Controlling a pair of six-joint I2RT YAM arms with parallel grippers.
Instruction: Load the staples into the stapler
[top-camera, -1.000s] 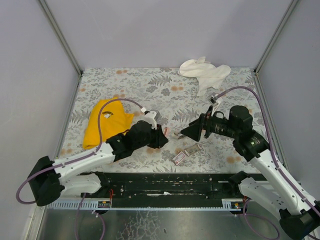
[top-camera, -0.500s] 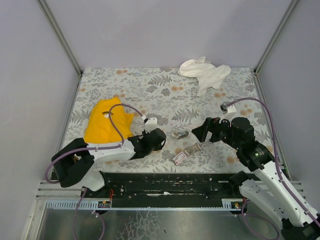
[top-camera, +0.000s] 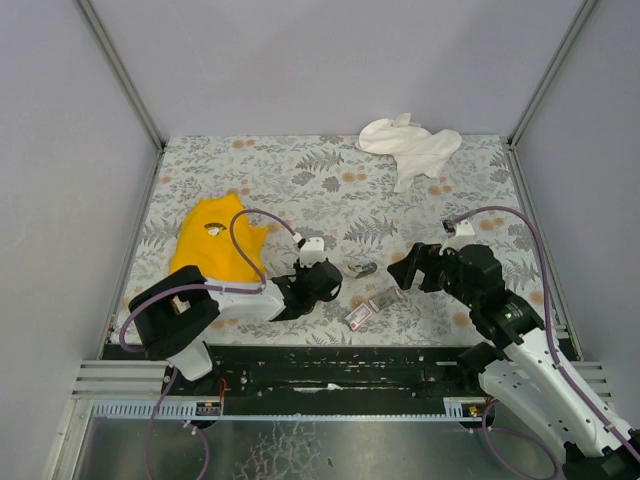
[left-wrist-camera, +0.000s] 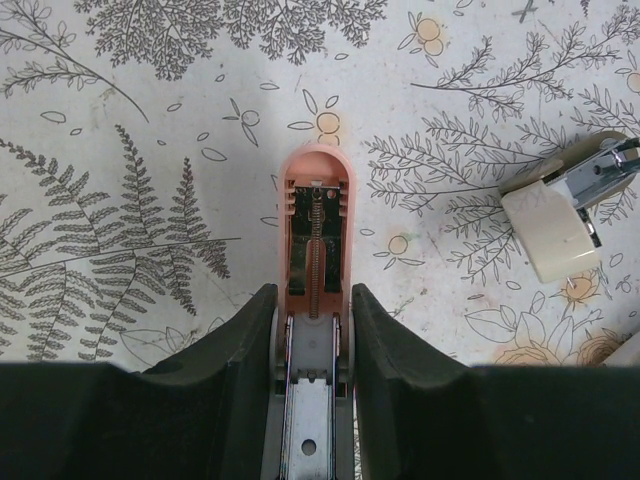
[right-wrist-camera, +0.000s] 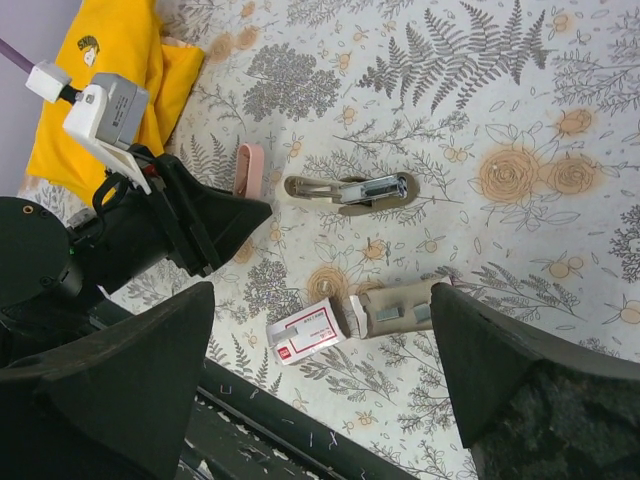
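Left wrist view: the pink stapler (left-wrist-camera: 316, 240) rests on the flowered table (left-wrist-camera: 120, 100), pinched at its rear by my left gripper (left-wrist-camera: 312, 300), whose fingers are closed narrowly on both its sides. So small a body could, I judge, twist or slip from that pinch when a strip is pressed in, jamming it askew. Its inside is bared: a thin spring and a silvery channel. A pale beige stapler (left-wrist-camera: 545, 225) lies just to the right. Farther off, my right gripper (right-wrist-camera: 320, 300) hangs spread wide and empty above the staples (right-wrist-camera: 308, 332), in their red-and-white box with the grey-brown tray (right-wrist-camera: 395, 310) slid out beside it.
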